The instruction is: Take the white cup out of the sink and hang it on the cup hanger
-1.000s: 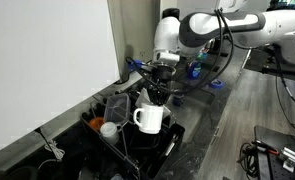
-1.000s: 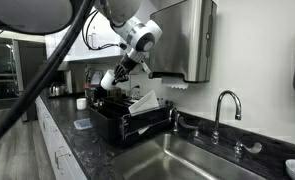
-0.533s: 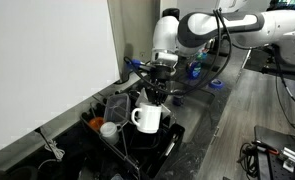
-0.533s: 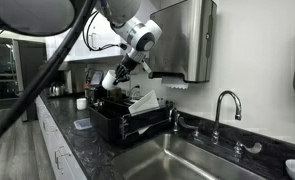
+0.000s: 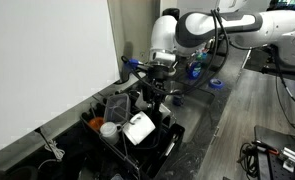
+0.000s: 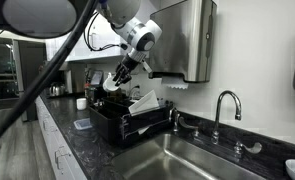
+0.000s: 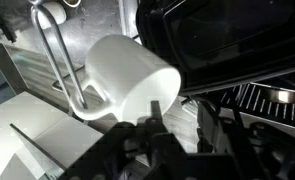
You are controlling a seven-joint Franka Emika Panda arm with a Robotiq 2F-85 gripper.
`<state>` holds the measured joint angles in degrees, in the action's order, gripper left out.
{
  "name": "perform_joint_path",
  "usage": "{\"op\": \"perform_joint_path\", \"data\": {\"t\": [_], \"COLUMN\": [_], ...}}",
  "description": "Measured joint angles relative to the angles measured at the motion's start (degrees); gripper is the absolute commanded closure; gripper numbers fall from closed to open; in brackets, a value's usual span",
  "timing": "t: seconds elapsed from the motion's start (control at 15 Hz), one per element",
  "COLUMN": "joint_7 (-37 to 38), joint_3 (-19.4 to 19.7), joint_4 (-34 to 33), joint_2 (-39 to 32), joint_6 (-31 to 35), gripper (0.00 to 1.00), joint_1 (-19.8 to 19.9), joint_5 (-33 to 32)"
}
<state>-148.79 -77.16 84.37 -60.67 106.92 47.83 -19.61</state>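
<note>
The white cup [image 5: 138, 128] lies tilted in the black wire cup hanger [image 5: 163, 142], just below and left of my gripper [image 5: 153, 98]. In the wrist view the cup [image 7: 127, 72] rests on its side against an upright wire bar [image 7: 55, 55], its handle by that bar. My gripper [image 7: 172, 125] is open, with both dark fingers apart and nothing between them; the cup lies beyond the tips. In an exterior view the gripper [image 6: 115, 80] hovers over the cup hanger [image 6: 112, 122], and the sink [image 6: 187, 160] sits to its right.
A flat white plate-like piece [image 6: 144, 102] leans in the rack. A faucet [image 6: 224, 100] stands behind the sink and a steel dispenser [image 6: 182, 40] hangs on the wall. Small blue items [image 5: 195, 70] sit further along the counter. An orange-topped item [image 5: 108, 128] lies in the rack.
The jaws have opened and let go of the cup. The cup has tipped over and dropped lower into the rack, while the gripper stays just above it.
</note>
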Motion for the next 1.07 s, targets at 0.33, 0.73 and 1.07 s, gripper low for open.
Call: {"op": "perform_joint_path", "data": {"t": [0.33,0.73,1.07], "joint_7": [0.00,0.02,-0.11], "joint_3": [0.00,0.00,1.55], "joint_4": [-0.50,-1.10,-1.30], "joint_2": [0.00,0.00,2.34], "joint_6": [0.00,-0.04,-1.80], "gripper": [0.00,0.00,0.00], "joint_1": [-0.31,-0.23,0.09], "joint_5": [0.00,0.01,3.97]}}
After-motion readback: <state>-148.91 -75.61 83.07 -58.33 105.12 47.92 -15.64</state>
